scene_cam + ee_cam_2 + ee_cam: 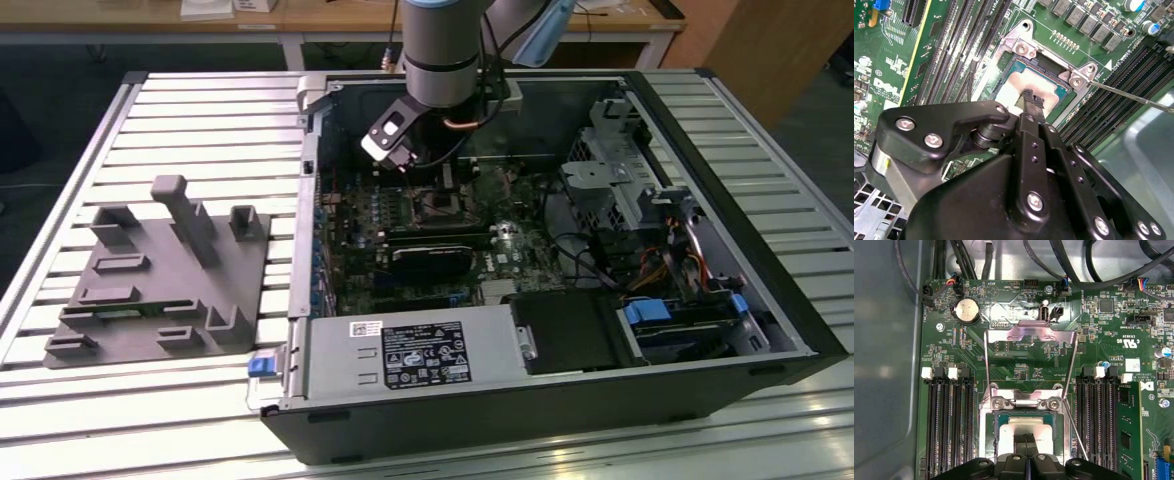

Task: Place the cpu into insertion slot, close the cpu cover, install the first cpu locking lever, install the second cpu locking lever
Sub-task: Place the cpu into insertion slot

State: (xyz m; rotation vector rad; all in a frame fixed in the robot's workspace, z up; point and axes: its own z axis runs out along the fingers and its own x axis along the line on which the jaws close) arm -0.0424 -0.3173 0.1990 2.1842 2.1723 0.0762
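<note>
The cpu [1026, 429], a flat square with a silvery top, lies inside the insertion slot [989, 440] on the green board. My gripper [1026, 439] is shut, and its two black fingertips are pressed together and rest on the middle of the cpu's top. The second wrist view shows the same contact: the gripper [1033, 98] on the cpu [1013, 84]. The cpu cover [1030, 333], a thin silvery frame with a window, stands swung up from its hinge. A thin wire locking lever [1075, 427] sticks out, unlatched, beside the slot. In the exterior view my gripper [447, 182] hangs over the insertion slot [438, 208].
Long black memory slots [949, 425] flank the socket on both sides. A black card [434, 255] and the power supply [414, 352] sit nearer the case front. A drive cage [607, 185] and cables fill the exterior view's right. A grey fixture block [160, 285] stands outside the case.
</note>
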